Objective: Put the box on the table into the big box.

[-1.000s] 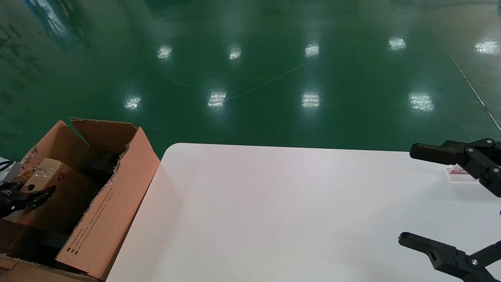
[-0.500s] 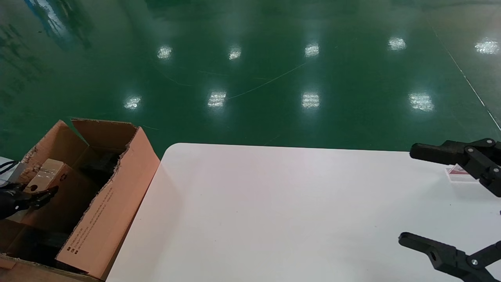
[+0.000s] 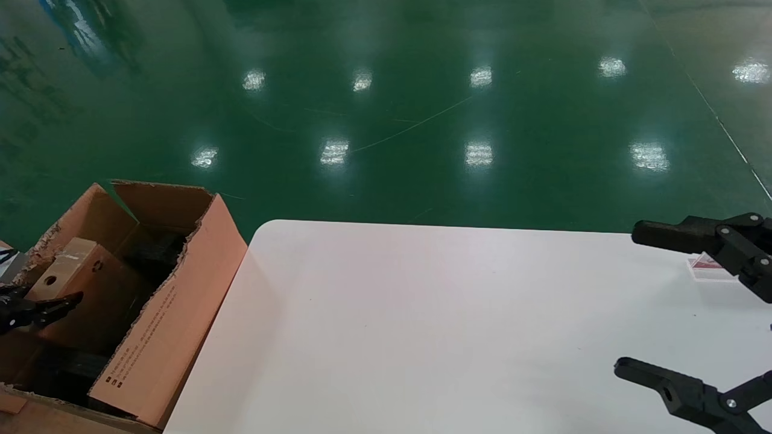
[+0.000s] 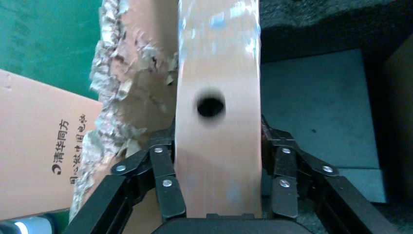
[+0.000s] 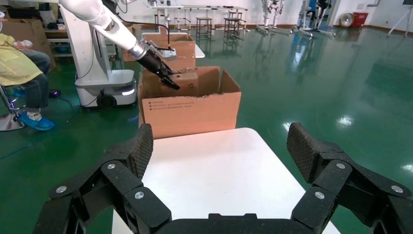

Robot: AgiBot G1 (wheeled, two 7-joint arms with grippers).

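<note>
box [image 4: 216, 122] (gripped) inside big box [image 3: 157, 325]

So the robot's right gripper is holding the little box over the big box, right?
Not quite: it is the left gripper that holds the small cardboard box, as the left wrist view shows, its fingers clamped on both sides. The box is indeed over the big carton. The right gripper is open and empty above the white table.

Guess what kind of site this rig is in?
Probably a robotics lab or factory test hall. Glossy green floor all round the white table; the right wrist view shows a seated person watching and workbenches farther back. The left pincer holds the box over the big box.
</note>
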